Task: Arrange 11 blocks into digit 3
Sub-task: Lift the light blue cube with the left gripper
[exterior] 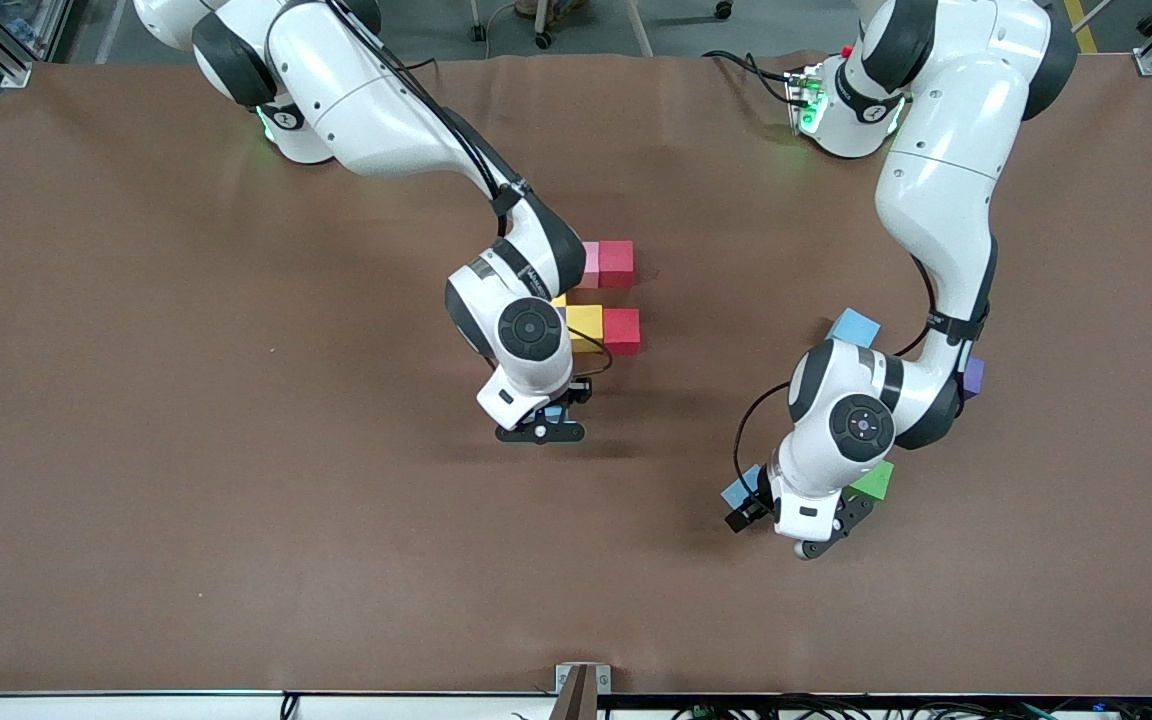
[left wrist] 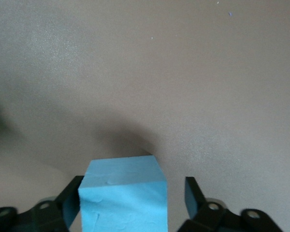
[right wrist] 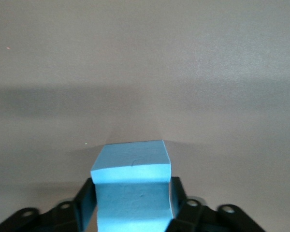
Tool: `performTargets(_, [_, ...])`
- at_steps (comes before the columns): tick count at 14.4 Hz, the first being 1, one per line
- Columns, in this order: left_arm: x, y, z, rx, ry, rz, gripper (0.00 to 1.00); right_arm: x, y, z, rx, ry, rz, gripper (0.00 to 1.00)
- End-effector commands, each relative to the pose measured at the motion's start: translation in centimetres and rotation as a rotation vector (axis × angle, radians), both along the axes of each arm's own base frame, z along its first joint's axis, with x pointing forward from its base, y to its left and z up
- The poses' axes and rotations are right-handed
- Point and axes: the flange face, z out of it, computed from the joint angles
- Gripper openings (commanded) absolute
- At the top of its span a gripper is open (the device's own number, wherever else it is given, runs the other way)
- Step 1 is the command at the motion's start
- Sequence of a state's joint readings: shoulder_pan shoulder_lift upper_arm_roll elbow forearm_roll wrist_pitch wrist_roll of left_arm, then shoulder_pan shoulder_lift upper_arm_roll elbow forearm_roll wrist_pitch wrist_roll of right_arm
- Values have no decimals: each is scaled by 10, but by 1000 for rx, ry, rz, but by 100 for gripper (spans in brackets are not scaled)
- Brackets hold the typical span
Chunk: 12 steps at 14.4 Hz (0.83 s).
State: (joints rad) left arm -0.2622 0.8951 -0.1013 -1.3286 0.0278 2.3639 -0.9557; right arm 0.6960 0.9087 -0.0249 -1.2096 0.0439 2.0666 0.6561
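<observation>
My right gripper [exterior: 542, 428] [right wrist: 131, 186] is opening around a light blue block [exterior: 553, 412] [right wrist: 131, 193]. The block is down at the table, just nearer the front camera than a cluster of blocks: pink [exterior: 590, 262], red [exterior: 616, 262], yellow [exterior: 584, 322] and red [exterior: 622, 330]. My left gripper [exterior: 751, 507] [left wrist: 133, 188] stands open around another light blue block [exterior: 739, 490] [left wrist: 123, 198] on the table. One finger [left wrist: 70, 203] touches it and the other [left wrist: 193, 195] stands clear. The arms hide part of the cluster.
A third light blue block [exterior: 854, 327] and a purple block [exterior: 973, 377] lie beside the left arm, toward its end of the table. A green cube [exterior: 874, 481] sits close by the left hand. The brown table cover [exterior: 236, 450] shows bare toward the right arm's end.
</observation>
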Motion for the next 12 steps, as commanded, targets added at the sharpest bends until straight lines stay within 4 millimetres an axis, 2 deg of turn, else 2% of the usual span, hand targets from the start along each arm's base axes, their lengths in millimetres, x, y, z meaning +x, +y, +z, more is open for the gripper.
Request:
performTargets(1, [1, -2, 1, -13, -5, 16, 67, -6, -5, 3, -18, 0, 2, 100])
performTargets(6, [1, -5, 14, -32, 5, 71, 38, -6, -4, 5, -13, -4, -2, 100])
performTargets(9, [-1, -8, 29, -38, 28, 161, 27, -8, 0, 4, -7, -6, -3, 100])
performTargets(10, [-6, -20, 31, -44, 44, 205, 23, -8, 0, 4, -2, -6, -7, 100])
performTargets(12, [-12, -35, 35, -52, 51, 256, 21, -9, 3, 6, 8, -10, -9, 100])
